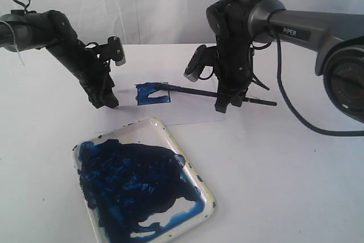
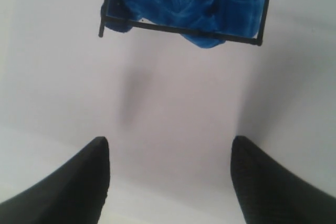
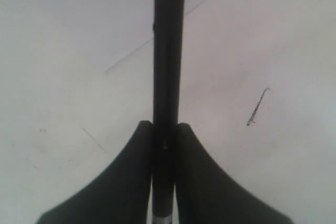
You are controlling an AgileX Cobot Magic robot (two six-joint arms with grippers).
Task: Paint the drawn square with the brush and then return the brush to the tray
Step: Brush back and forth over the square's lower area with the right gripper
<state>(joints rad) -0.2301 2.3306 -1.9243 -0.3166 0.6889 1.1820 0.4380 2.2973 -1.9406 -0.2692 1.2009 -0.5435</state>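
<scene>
The drawn square [image 1: 152, 93] on the white sheet [image 1: 187, 113] is mostly smeared with dark blue paint; in the left wrist view the drawn square [image 2: 189, 6] shows one white patch left at its far edge. The black brush [image 1: 199, 91] lies nearly level above the sheet, its tip at the square's right edge. My right gripper [image 1: 223, 105] is shut on the brush's handle [image 3: 168, 56]. My left gripper [image 1: 106, 103] stands open beside the square's left side, fingertips [image 2: 100, 156] down on the paper, nothing between them. The tray [image 1: 170, 135], smeared with blue paint, sits in front.
The white table [image 1: 284, 174] extends to the right of the tray. A black cable [image 1: 290, 106] hangs from the right arm over the table. A small dark mark [image 3: 257, 107] lies on the surface near the right gripper.
</scene>
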